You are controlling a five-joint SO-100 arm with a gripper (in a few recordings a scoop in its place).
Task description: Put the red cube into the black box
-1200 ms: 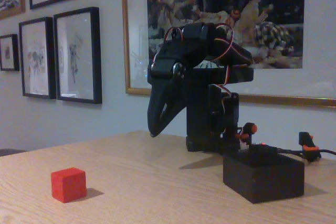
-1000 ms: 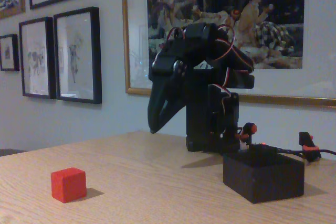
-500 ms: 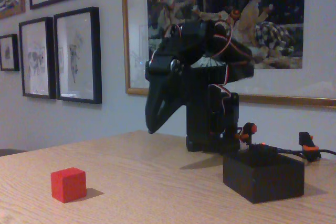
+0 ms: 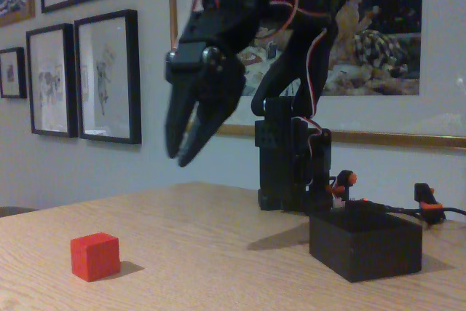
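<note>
The red cube (image 4: 95, 256) rests on the wooden table at the lower left of the fixed view. At the lower right stands the black box (image 4: 365, 245), close to the arm's base. My gripper (image 4: 179, 157) hangs in the air well above the table, up and to the right of the cube and left of the box. Its two black fingers point down and stand a little apart, open, with nothing between them.
The arm's black base (image 4: 290, 162) stands behind the box, with orange-red knobs (image 4: 345, 179) and cables beside it. Framed pictures (image 4: 108, 76) hang on the wall behind. The wooden table (image 4: 211, 253) stretches bare between cube and box.
The arm has unfolded upward and swung left toward the cube's side. The gripper has risen and its fingers have parted. Cube and box have not moved.
</note>
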